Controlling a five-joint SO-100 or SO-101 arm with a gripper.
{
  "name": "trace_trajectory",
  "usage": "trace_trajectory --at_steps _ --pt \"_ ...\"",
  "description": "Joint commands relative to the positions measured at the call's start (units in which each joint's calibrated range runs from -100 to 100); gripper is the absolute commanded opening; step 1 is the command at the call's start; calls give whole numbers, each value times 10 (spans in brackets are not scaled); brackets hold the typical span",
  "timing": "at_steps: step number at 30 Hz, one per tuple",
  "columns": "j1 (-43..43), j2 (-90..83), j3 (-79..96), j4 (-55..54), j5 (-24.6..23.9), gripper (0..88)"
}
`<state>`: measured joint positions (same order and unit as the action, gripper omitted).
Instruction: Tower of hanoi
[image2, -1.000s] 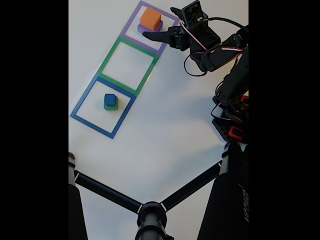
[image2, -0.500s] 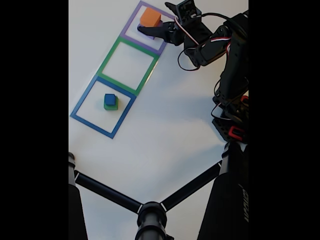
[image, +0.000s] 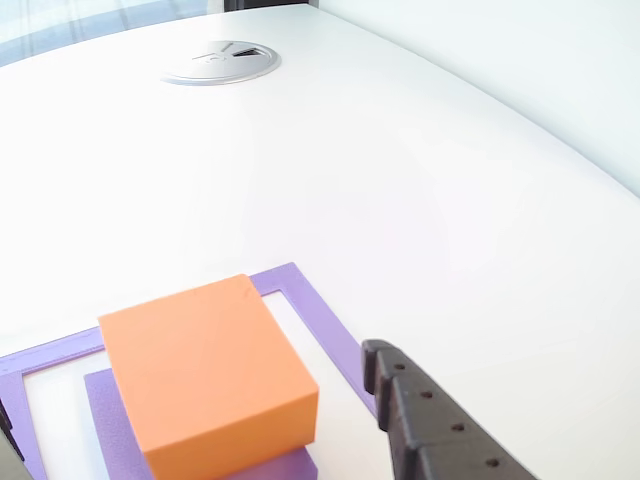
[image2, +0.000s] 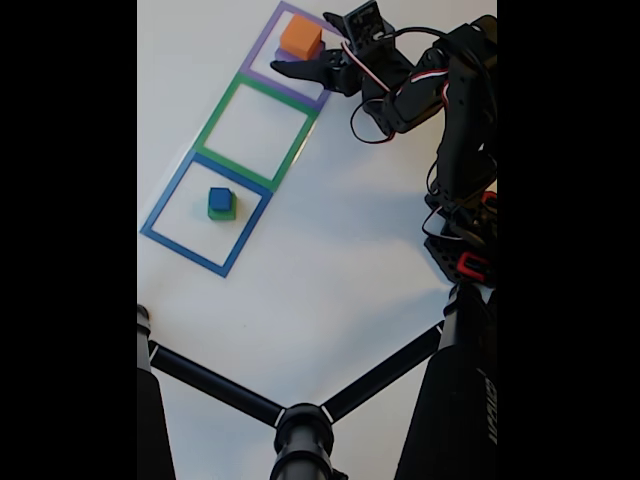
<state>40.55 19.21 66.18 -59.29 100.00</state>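
**Gripper at the purple outline, nothing held**

Fixed view: orange block (image2: 300, 37) sits on the purple block (image2: 290, 55) inside the purple square outline (image2: 262, 47), top centre of the frame. Only a sliver of the purple block shows under the orange one. Blue cube (image2: 220, 198) sits on the green block (image2: 222, 211) inside the blue square outline (image2: 160, 213), left of centre. Green square outline (image2: 215, 113) lies between the two.

Gripper (image2: 305, 62) comes in from the upper right, jaws parted. The lower finger's tip lies just below the orange/purple stack. Grasping nothing; whether it touches the stack I cannot tell.

Other view: orange block (image: 205, 370) at lower left, stacked on the purple block (image: 105, 405). The purple outline's (image: 320, 320) strip runs right beside them. One dark finger (image: 430, 425) at the bottom right, clear of the orange block with bare white surface (image: 400, 200) between. Round grey cable grommet (image: 222, 62) at upper left.
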Motion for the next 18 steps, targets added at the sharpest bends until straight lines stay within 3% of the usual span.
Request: trace_trajectory --at_steps 1,12,18 --pt "-12 -2 -13 -10 0 439" --pt "-24 2 -10 -10 0 422" --pt "-33 4 -12 -4 0 357"
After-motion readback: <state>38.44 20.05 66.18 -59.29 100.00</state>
